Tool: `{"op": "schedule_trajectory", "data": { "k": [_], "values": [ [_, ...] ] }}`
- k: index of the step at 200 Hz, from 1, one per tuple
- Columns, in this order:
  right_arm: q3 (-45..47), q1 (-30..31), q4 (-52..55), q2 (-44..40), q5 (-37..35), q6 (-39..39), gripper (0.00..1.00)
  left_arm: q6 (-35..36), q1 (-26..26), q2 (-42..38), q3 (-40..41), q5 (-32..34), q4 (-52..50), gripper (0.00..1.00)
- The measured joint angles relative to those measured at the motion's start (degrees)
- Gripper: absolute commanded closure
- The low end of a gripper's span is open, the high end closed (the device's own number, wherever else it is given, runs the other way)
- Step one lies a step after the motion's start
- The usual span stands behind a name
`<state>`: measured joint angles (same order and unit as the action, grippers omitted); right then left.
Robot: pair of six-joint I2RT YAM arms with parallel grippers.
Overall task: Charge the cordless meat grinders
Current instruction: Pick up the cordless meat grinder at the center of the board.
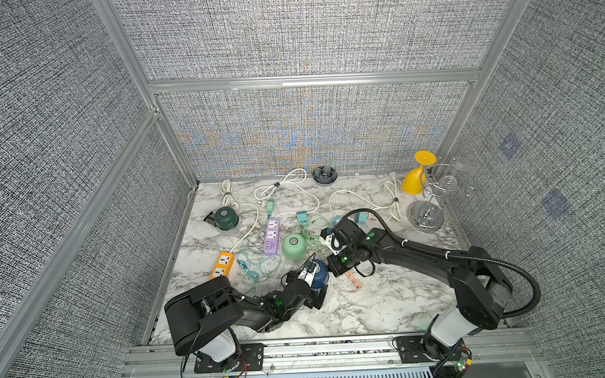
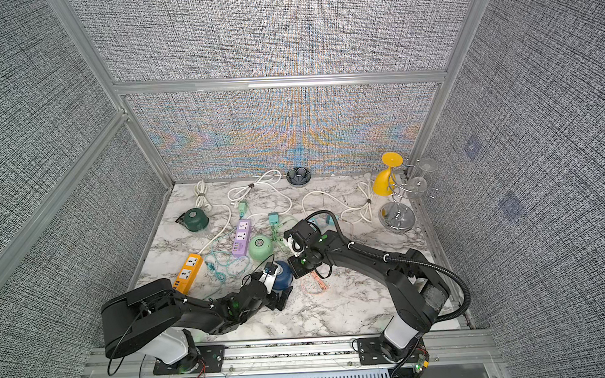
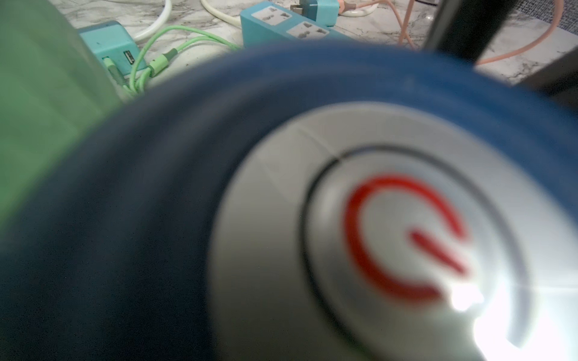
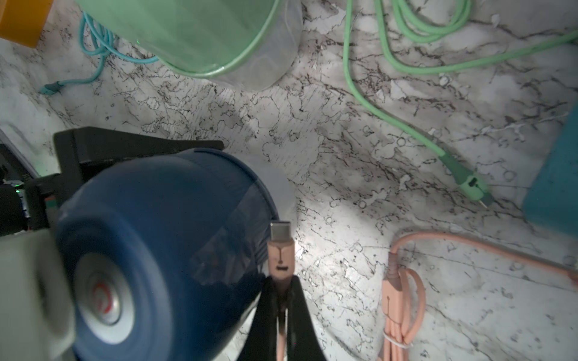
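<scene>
On the near part of the marble table (image 1: 387,305), the navy grinder (image 1: 321,274) lies tipped over. Its silver button (image 3: 391,225), marked with a red power sign, faces the left wrist camera, and its clear base points away to the right. The left gripper (image 1: 315,283) stands wide around it, with one finger (image 4: 137,147) on the far side and the other on the near side. I cannot tell whether they press the body.

From the right, the right gripper (image 4: 281,300) is pinched tight on a pink plug (image 4: 281,254). The plug's metal tip sits just beside the navy grinder's lower rim, and contact is unclear. The rest of the pink cable (image 4: 397,297) lies bundled just to the right.

Just beyond, the mint grinder (image 1: 294,247) stands upright with the purple power strip (image 1: 271,237) just beside it on the left. The orange power strip (image 1: 222,266) lies further left. A loose green plug (image 4: 469,184) rests on bare marble right of the mint grinder.

Farther back, the dark green grinder (image 1: 227,217) stands upright at the left, well apart from the others. A teal adapter (image 1: 302,217) and a blue power strip (image 3: 281,22) lie mid-table, and white cords (image 1: 294,186) trail toward the far wall.

A petal dish (image 1: 325,175) sits against that wall. At the far right, a glass rack (image 1: 425,216) holds a yellow goblet (image 1: 416,179) upside down.
</scene>
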<state>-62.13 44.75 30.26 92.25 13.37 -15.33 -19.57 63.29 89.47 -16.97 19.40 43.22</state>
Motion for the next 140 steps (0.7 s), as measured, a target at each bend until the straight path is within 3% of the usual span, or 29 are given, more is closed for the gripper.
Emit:
{"op": "schedule_trajectory", "data": {
  "k": [32,93,140],
  "values": [
    [0.4,0.4,0.0,0.0,-0.4,-0.7,1.00,-0.2,0.0,2.0,-1.3,0.9,0.9,0.02],
    [0.8,0.6,-0.3,0.1,-0.9,-1.2,1.00,-0.6,0.0,3.4,-1.6,3.1,2.3,0.22],
    [1.0,0.8,0.0,-1.6,-0.9,-1.0,1.00,-1.4,0.0,1.7,-0.4,2.8,1.7,0.23]
  ]
}}
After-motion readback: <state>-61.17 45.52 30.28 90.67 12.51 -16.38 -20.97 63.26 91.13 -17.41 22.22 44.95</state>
